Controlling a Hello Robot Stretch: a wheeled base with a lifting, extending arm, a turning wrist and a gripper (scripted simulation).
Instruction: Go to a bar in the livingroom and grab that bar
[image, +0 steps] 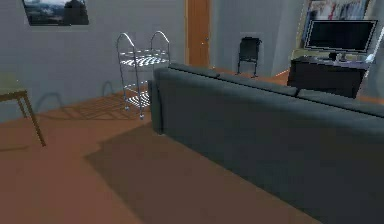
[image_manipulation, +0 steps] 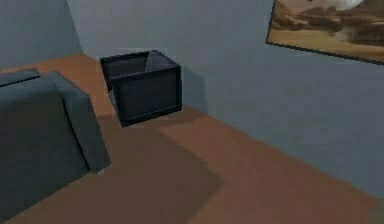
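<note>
No bar-shaped object can be made out from here. A dark grey sofa (image: 270, 135) runs across the forward view's right half with its back toward me, and its end (image_manipulation: 45, 120) takes up the arm side view's left. A metal wire shelf cart (image: 143, 75) stands by the far wall past the sofa's end.
A television (image: 340, 38) sits on a dark stand (image: 325, 75) at the far right, with a dark chair (image: 248, 55) beside a wooden door (image: 198, 32). A table's corner (image: 18, 100) juts in at the left. A dark open box (image_manipulation: 142, 88) stands in the corner. Framed pictures (image_manipulation: 330, 25) hang on walls.
</note>
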